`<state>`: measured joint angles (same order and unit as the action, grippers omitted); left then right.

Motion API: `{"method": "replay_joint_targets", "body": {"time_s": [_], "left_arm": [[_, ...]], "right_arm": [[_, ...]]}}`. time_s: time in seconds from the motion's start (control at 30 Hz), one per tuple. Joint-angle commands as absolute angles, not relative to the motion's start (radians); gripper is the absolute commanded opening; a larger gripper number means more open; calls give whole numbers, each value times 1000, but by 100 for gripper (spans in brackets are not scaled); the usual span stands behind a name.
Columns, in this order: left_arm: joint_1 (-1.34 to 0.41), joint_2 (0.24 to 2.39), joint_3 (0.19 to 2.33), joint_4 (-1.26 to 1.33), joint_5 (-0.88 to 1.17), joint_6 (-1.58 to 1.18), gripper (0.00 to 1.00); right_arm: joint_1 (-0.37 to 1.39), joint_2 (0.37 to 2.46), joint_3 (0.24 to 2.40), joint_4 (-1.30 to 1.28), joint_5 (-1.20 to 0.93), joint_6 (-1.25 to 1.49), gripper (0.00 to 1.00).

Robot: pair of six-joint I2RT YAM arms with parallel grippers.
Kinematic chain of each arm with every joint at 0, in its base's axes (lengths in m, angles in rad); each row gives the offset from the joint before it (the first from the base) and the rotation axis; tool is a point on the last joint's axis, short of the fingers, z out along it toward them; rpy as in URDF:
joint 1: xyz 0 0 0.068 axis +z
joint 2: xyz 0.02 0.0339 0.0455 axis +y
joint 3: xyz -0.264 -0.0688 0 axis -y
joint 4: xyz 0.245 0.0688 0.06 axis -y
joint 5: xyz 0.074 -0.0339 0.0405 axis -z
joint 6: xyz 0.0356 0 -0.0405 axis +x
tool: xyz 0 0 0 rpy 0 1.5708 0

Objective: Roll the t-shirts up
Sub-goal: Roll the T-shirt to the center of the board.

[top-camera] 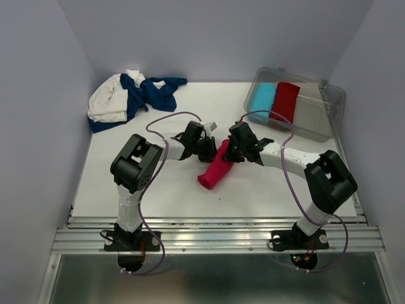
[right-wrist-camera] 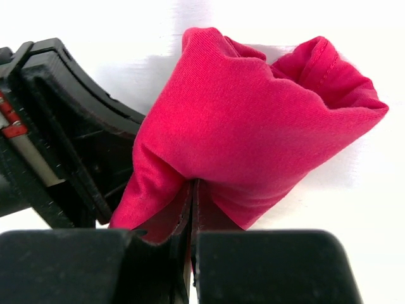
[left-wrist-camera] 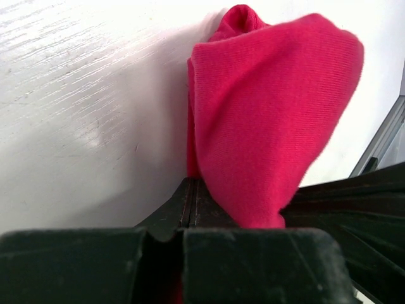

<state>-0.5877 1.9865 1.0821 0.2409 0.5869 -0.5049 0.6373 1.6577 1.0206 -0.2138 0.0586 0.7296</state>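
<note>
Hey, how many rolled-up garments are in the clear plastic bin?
2 for sure: a light-blue roll at the left end of the bin and a darker red roll right beside it. A pale shape farther right may be a third; I cannot tell.

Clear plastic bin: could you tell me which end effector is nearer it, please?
Right. The right end effector sits left of the bin; the left end effector, farther left.
</note>
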Motion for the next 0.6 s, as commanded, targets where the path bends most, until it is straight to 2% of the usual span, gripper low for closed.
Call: {"method": "replay_joint_targets", "body": {"time_s": [0.0,0.43,0.57], "left_arm": [[-607,1939,1066,157,597,-454,0],[-583,1852,1063,3,466,-377,0],[-557,1758,1060,-121,304,-377,0]], "right_arm": [[647,1718,1048,-176,100,718,1],[647,1881,1097,-236,91,715,1],[647,1891,1078,-236,98,721,1]]}}
